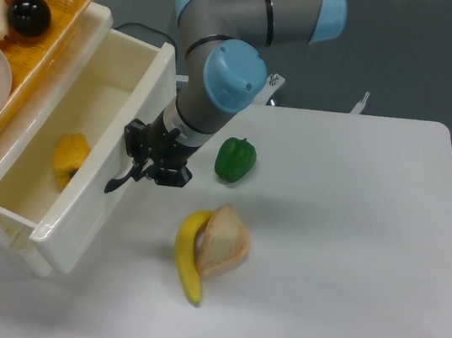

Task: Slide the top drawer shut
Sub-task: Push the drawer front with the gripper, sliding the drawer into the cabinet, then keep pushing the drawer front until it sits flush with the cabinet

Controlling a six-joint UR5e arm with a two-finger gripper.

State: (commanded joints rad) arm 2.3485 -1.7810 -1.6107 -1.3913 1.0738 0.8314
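Glossy cream-white plastic top drawer (94, 200) is standing partly pulled out from its cabinet at the left of the white surface (340, 262), its front panel angling from upper right down to lower left. The black arched handle (119, 180) on that front is showing only in part, since the black two-finger gripper (152, 165) is pressing right against it. Whether the jaws are open or closed is impossible to tell; they are merging with the dark handle. Inside the drawer a yellow bell pepper (68, 159) is lying near the front wall, partly hidden behind that wall. The drawer's near corner is overhanging the cabinet's lower part, which is being cut off by the bottom left edge.

An orange woven basket (36, 47) is sitting on top of the cabinet, cropped by the top and left edges, holding a glossy black ball (29, 14) and pale rounded items that are only partly in view. The grey robot arm with light blue joint caps (233, 77) is reaching down from the top edge, its base out of view.

On the surface, a green bell pepper (235, 158) is sitting just beside the arm, and a yellow banana (188, 257) is curving against a tan bread roll (224, 242). A small dark object is peeking in at the lower right corner. Behind the surface, a dull grey-green floor is filling the background.
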